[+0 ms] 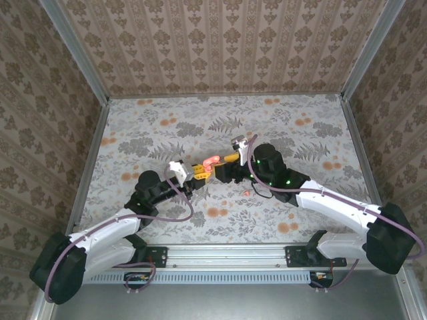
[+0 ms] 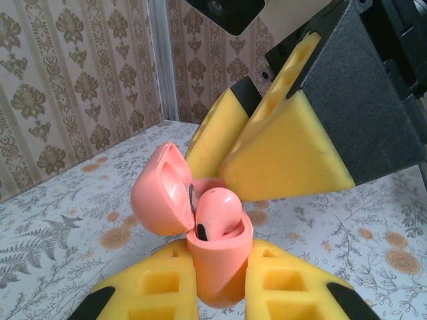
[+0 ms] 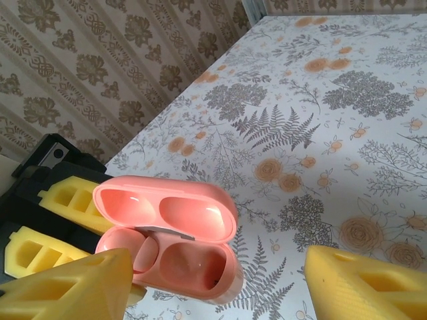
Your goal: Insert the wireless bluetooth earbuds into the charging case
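Left wrist view showed the left gripper [image 2: 220,283] clamped on the open pink case [image 2: 223,263], one earbud [image 2: 217,212] seated inside; the right gripper [image 3: 217,287] gaped wide.

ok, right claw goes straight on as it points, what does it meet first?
The right claw would likely meet the open pink charging case, ahead between its spread jaws and gripped by the left claw. Nothing shows in between, though depth is unclear.

The charging case [image 2: 217,267] sits between the fingers of the left end effector [image 2: 220,283], above the bench [image 3: 320,100]. One earbud [image 2: 217,213] lies in it. The right end effector [image 3: 217,293] is just beyond.
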